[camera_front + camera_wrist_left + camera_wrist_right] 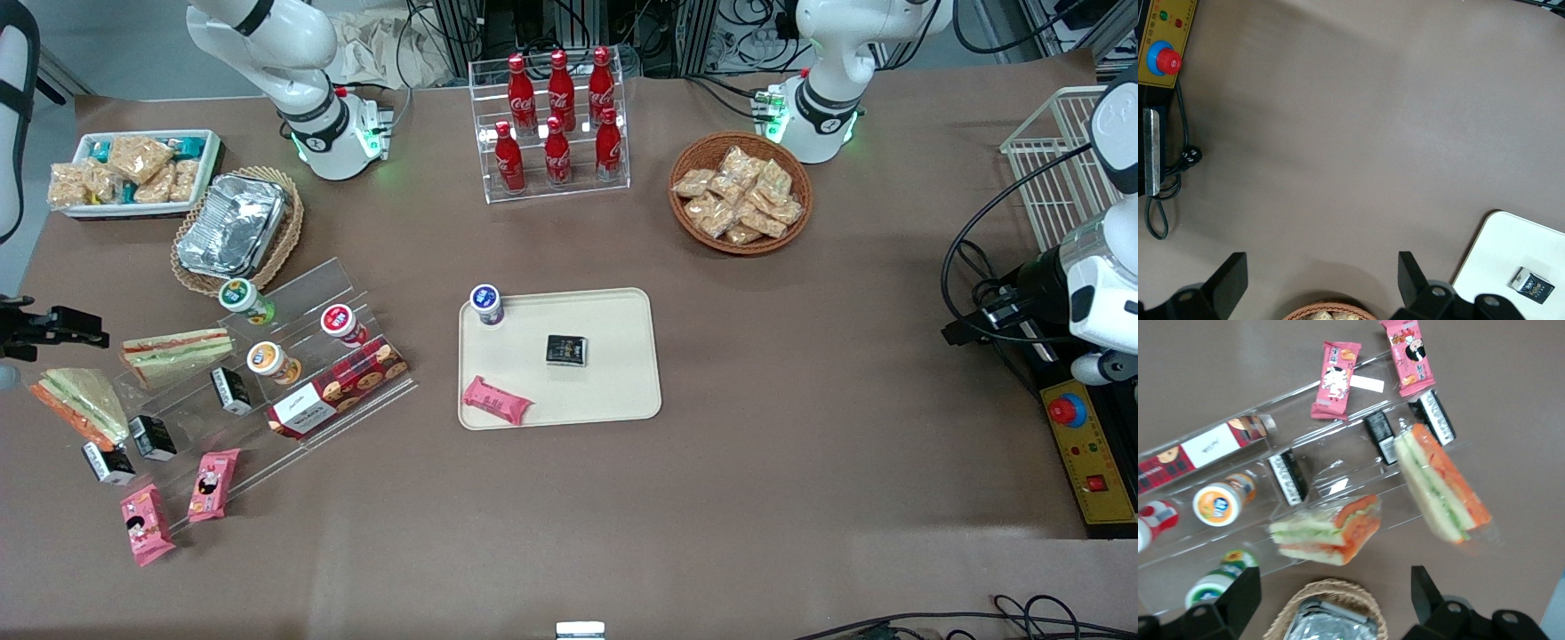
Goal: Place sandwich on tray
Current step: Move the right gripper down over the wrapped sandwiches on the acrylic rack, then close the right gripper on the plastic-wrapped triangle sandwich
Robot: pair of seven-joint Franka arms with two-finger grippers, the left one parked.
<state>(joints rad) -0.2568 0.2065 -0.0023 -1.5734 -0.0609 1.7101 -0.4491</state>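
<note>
1. The pincer (1331, 603) hangs open and empty above the clear stepped rack (293, 356) at the working arm's end of the worktop (800, 444).
2. The sandwich (1441, 483), orange-edged, lies just below the pincer, well apart from the tray (613, 356).
3. Likely light, soft, slippery in wrap; grip gently across its bread faces.
4. Count: two wedge sandwiches, one tray, six cola bottles (557, 116).

The bench (800, 462) wears a matt brown covering, smooth and paper-like. The tray (622, 391) is smooth cream plastic with a dull sheen, while the sandwich (78, 404) sits in glossy clear wrap on a transparent acrylic stand (293, 293). At upper left of the front view, crinkled shiny foil (233, 226) fills a woven wicker basket (289, 233).
</note>
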